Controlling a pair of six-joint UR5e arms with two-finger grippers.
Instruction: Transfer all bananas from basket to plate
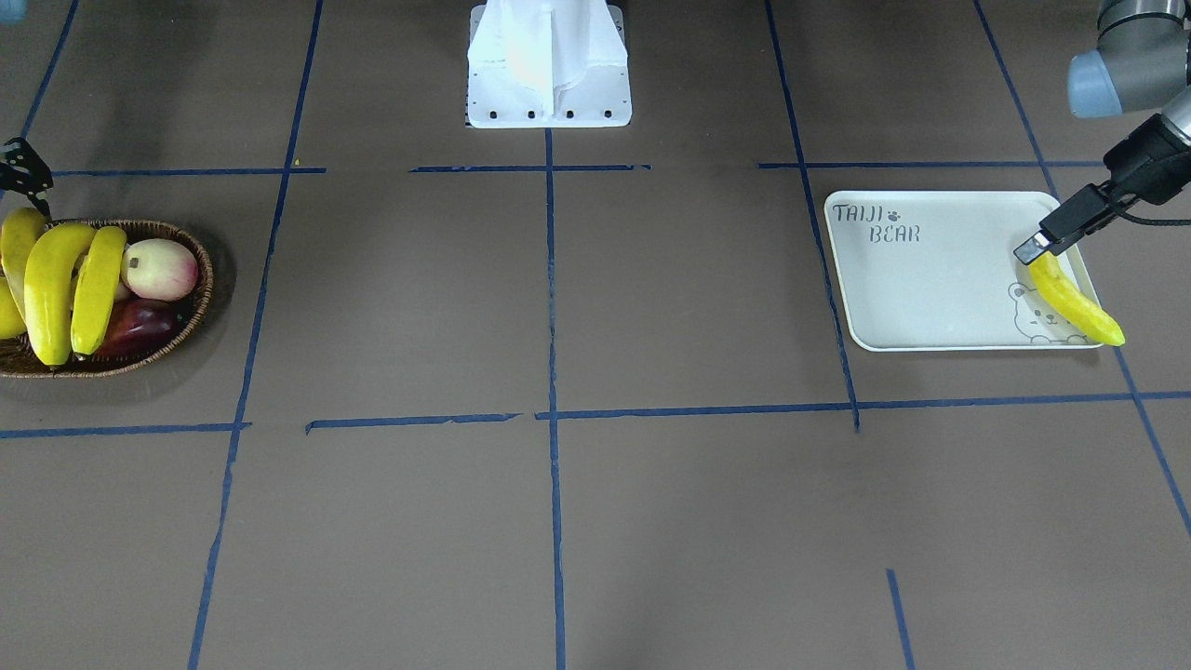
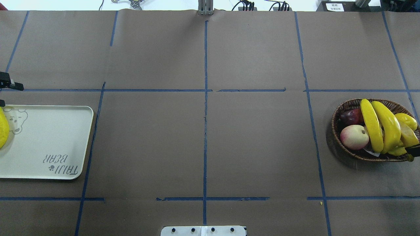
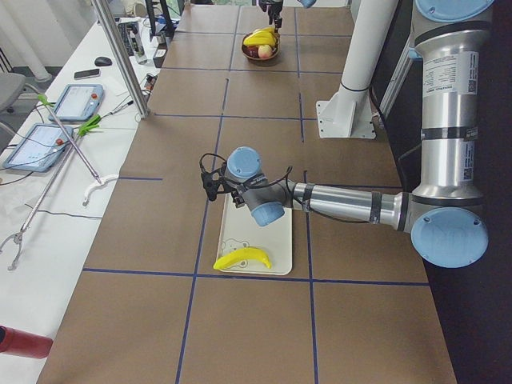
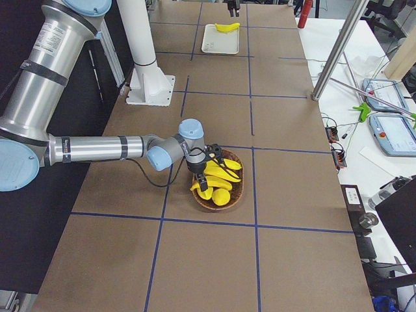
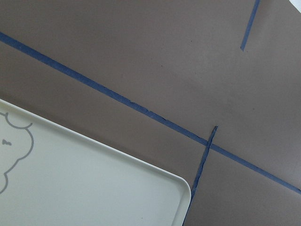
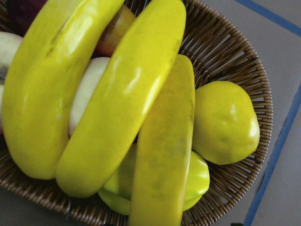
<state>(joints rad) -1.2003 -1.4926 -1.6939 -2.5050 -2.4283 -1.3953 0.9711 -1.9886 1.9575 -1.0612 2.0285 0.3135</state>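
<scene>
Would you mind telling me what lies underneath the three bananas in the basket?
Beneath the bananas in the basket show a pale pink-blushed fruit, a dark red fruit and a plump yellow fruit. Anything deeper beneath them is covered.

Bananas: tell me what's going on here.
One banana lies on the plate by the bear print, its tip over the rim. The left gripper hangs near its other end. Three bananas are in the basket with other fruit, and the right gripper hovers over them. The left gripper's jaws are open.
</scene>
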